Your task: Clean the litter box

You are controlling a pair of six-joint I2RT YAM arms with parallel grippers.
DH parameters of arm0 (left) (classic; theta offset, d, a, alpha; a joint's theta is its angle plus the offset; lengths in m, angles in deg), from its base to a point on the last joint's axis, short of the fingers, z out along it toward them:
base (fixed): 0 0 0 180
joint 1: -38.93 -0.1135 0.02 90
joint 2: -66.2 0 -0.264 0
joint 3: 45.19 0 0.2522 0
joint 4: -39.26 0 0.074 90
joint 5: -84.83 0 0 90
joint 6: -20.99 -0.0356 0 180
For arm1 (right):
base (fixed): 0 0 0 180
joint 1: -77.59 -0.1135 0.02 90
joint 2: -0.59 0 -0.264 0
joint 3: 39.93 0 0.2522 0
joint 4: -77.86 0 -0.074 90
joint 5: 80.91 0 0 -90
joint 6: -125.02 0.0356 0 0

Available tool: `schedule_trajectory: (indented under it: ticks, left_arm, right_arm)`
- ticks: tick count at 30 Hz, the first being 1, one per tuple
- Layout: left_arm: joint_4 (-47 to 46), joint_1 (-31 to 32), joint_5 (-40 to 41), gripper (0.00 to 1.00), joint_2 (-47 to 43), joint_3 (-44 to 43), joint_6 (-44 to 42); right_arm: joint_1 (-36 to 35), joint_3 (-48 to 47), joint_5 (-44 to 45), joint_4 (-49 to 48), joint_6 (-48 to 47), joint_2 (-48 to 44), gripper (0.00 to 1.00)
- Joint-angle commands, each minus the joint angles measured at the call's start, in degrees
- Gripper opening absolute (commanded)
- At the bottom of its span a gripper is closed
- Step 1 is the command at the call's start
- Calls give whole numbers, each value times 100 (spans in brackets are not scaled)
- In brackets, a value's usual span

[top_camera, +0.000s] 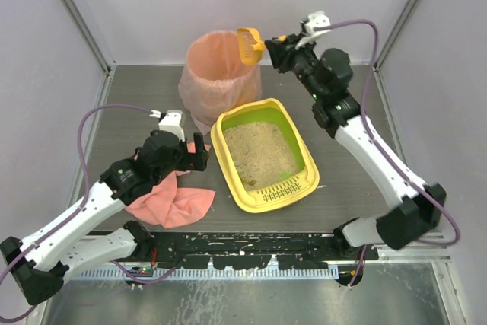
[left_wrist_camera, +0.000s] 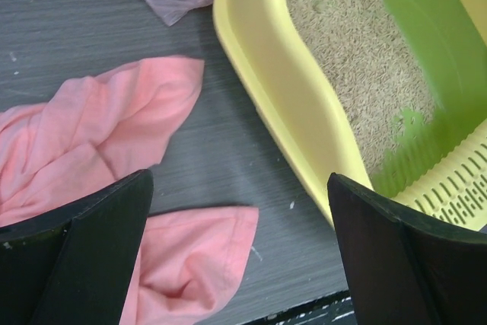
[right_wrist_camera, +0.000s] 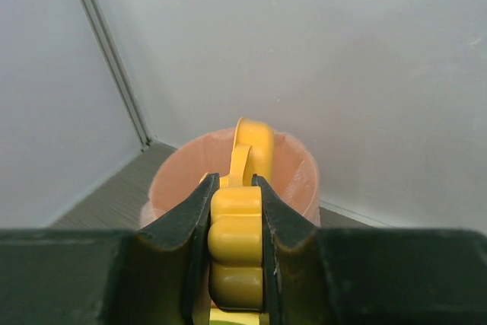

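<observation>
I am clenching the scoop (top_camera: 249, 43) in the right pincer (right_wrist_camera: 234, 188) over the pink-lined bin (top_camera: 221, 74) for dumping; the released left pincer (top_camera: 199, 154) is hovering beside the litter box (top_camera: 219, 142)

Robot lab test cell, not home. Ahead of your right claw (right_wrist_camera: 234, 182): blank pale wall panels (right_wrist_camera: 365, 51), metal corner post (right_wrist_camera: 109, 51) to claw's left. Under your left claw (left_wrist_camera: 237, 176): grey laminate tabletop (left_wrist_camera: 76, 20). Behind both claws: black mounting rail (top_camera: 243, 246) carrying arm bases. Staged props beside claws: litter box (top_camera: 278, 197), lined bin (top_camera: 205, 89), pink cloth (top_camera: 171, 203); scoop (top_camera: 249, 42) pinched in right claw.
</observation>
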Motion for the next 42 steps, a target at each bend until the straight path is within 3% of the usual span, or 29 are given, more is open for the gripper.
schedule_trajectory:
  ticks: [1,10,16,25,31,42]
  left_arm:
    - [-1193,-12,-220,100,438,-195,-128]
    - [-2087,-8,-612,95,1645,-580,-400]
    - [-2387,-6,-480,91,2192,-799,-468]
    - [-2281,-9,-400,79,3139,-1179,-502]
    - [-2317,-8,-309,76,3238,-1160,-579]
    - [-2228,-8,-568,70,3576,-1216,-779]
  right_arm:
    - [0,679,568,-182,1260,-1312,1]
    - [-11,2338,680,1647,1963,-2994,1]
    - [-6,2790,475,2556,1924,-3354,1]
    - [-12,2866,828,2718,2072,-2563,1]
    - [-8,2761,1090,2516,2315,-1879,1]
    - [-7,2734,798,2414,2762,-989,1]
